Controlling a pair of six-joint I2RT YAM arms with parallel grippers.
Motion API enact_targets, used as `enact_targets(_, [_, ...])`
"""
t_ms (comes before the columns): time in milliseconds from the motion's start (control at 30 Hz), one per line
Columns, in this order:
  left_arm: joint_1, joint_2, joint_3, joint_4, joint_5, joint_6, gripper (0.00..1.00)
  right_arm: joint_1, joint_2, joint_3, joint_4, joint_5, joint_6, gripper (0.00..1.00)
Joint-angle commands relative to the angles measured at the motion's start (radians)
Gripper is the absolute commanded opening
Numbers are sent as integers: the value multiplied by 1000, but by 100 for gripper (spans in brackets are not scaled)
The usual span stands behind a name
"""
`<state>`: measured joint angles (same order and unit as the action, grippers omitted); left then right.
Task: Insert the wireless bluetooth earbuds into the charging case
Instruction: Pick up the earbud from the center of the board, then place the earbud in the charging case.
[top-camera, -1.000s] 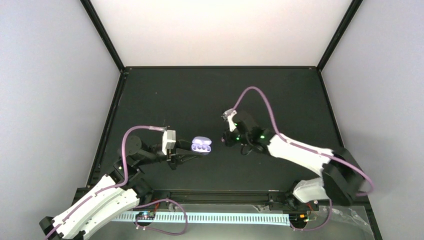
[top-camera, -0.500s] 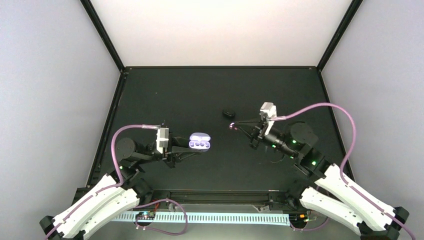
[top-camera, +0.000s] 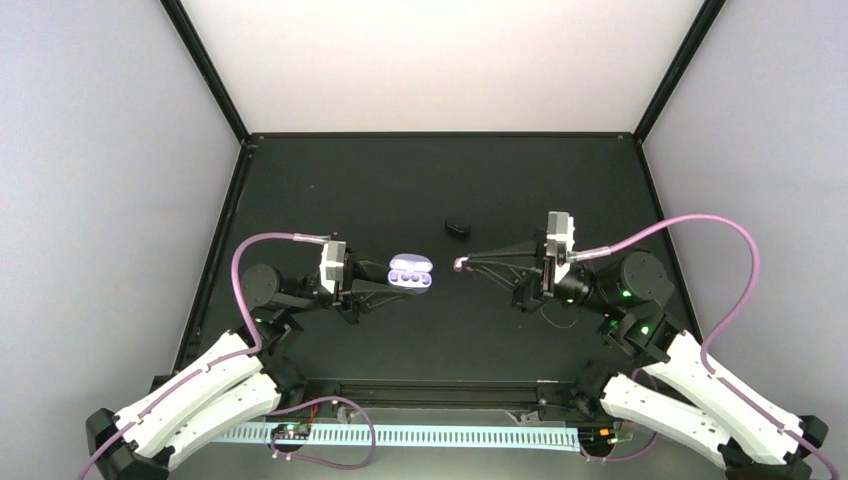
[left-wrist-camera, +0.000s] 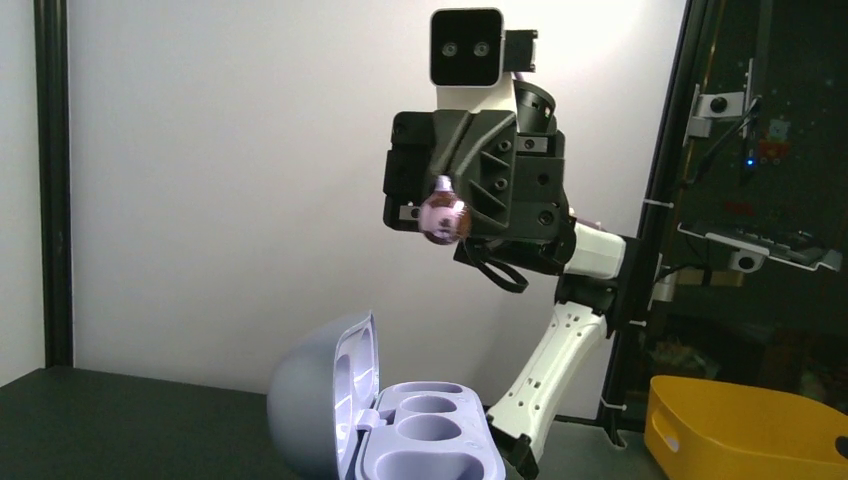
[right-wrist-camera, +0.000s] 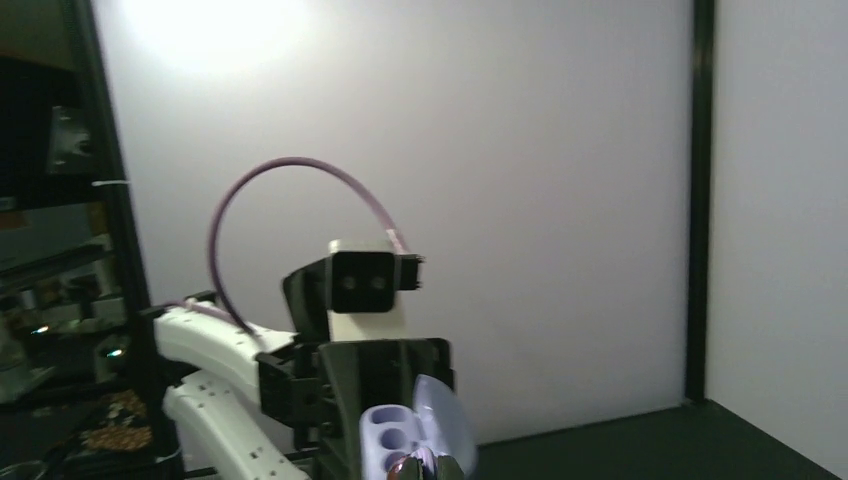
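- Left arm (top-camera: 195, 395) and right arm (top-camera: 700, 395): white shells by the table's (top-camera: 400, 180) near edge, black joints farther in.
- Purple cable (top-camera: 262, 243) on each.
- White camera box (top-camera: 333, 265) on each wrist.
- Left gripper (top-camera: 398, 282) and right gripper (top-camera: 462, 265): black.

Nothing legible from where I stand: no lettering, brand, number or sign shows on the rounded lavender plastic charging case (top-camera: 410, 273), the white plastic arm shells (top-camera: 200, 385) or the black table (top-camera: 400, 180).

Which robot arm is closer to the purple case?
Left. The left jaws grip the charging case at its left side. The right jaws, pinching an earbud, are apart from it, off to its right.
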<state>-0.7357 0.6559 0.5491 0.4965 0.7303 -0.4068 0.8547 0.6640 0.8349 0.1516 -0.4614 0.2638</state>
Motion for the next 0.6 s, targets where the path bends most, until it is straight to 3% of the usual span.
enact_targets(0, [-7, 6, 33, 98, 29, -15, 2, 93, 32, 39, 89, -1, -70, 1])
enact_targets(200, [-7, -2, 31, 77, 37, -2, 1, 207, 98, 69, 122, 74, -153, 1])
enact_targets(567, [-8, -57, -12, 45, 29, 16, 1, 300, 224, 112, 143, 109, -211, 1])
